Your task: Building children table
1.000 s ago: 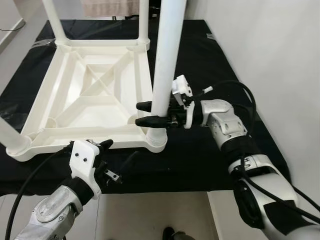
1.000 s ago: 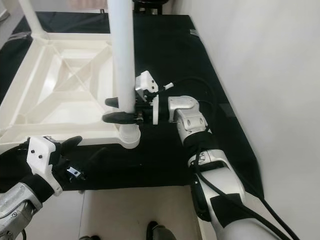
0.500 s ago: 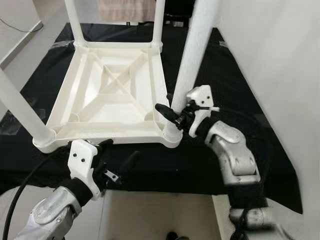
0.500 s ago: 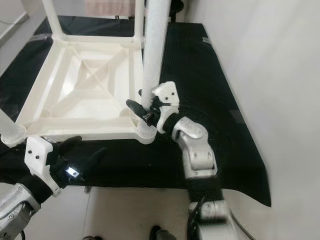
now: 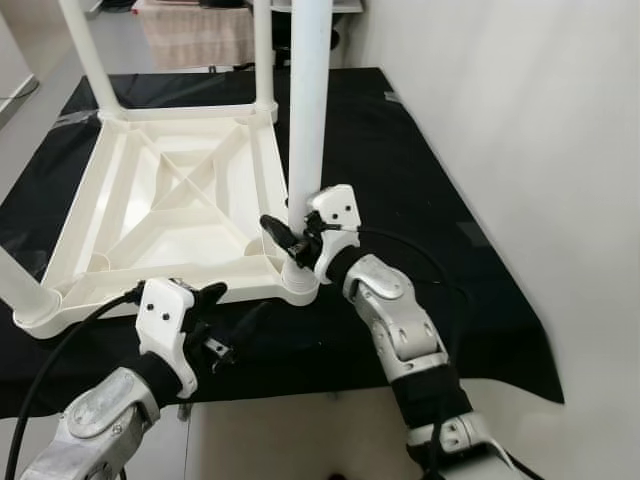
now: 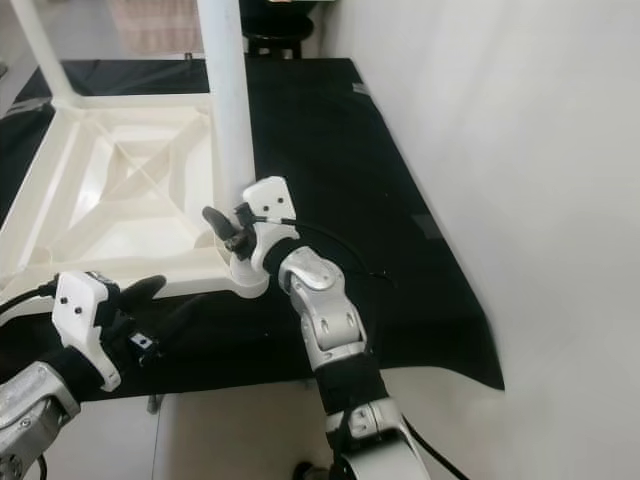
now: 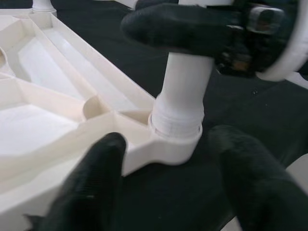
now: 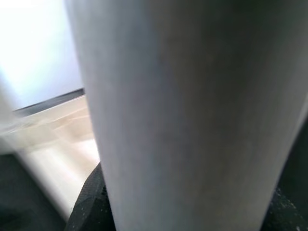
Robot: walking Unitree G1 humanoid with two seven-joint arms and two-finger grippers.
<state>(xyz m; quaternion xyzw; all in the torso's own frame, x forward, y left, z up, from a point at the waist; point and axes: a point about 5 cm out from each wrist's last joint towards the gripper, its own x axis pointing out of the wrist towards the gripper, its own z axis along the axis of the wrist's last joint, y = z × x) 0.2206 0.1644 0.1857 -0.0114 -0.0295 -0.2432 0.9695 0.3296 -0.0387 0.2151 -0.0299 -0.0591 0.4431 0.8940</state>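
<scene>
White plastic children's table (image 5: 170, 210) lies upside down on a black cloth (image 5: 400, 150) covering the desk, its ribbed underside facing up. Legs stand upright in the corner sockets. The near-right leg (image 5: 306, 120) sits at 5 o'clock of the tabletop, seated in its socket collar (image 7: 177, 126). Right gripper (image 5: 287, 238) is at that leg just above the collar, jaws closed round the leg; the right wrist view is mostly blurred white tube (image 8: 187, 115) with a black finger edge below. Left gripper (image 5: 232, 318) hangs at 6 o'clock, just off the tabletop's near edge, over the cloth, jaws spread wide with nothing between them. Its fingers (image 7: 91, 192) frame the collar without touching it.
</scene>
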